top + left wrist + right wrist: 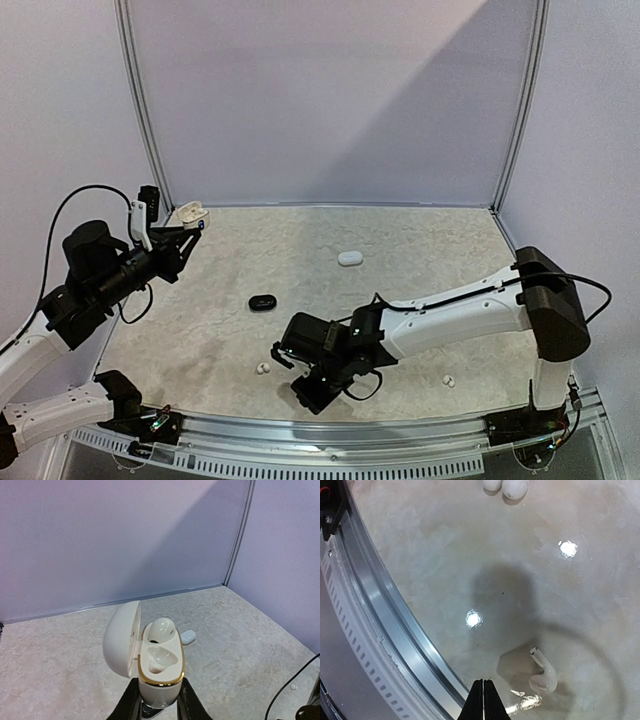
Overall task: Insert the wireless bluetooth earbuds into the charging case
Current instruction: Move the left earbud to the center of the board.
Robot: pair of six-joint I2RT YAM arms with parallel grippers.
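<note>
Well, R claw (483, 700) is pinched shut on nothing, low over the counter (470, 555). A white stemmed bud (543, 674) lies flat just to its right, not touching, stem pointing away from the wrist cam, fat end nearer. Two more buds (514, 487) sit further off. L claw (157, 702) grips the open case (160, 672), raised off the counter, lid swung left; one bud (162, 629) seated in its far slot.

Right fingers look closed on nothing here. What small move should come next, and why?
Probably reopen the right gripper and shift it sideways over the stemmed white earbud: its fingers are shut empty, the bud lies on the table beside them, and the open case in the left gripper has a free slot.
</note>
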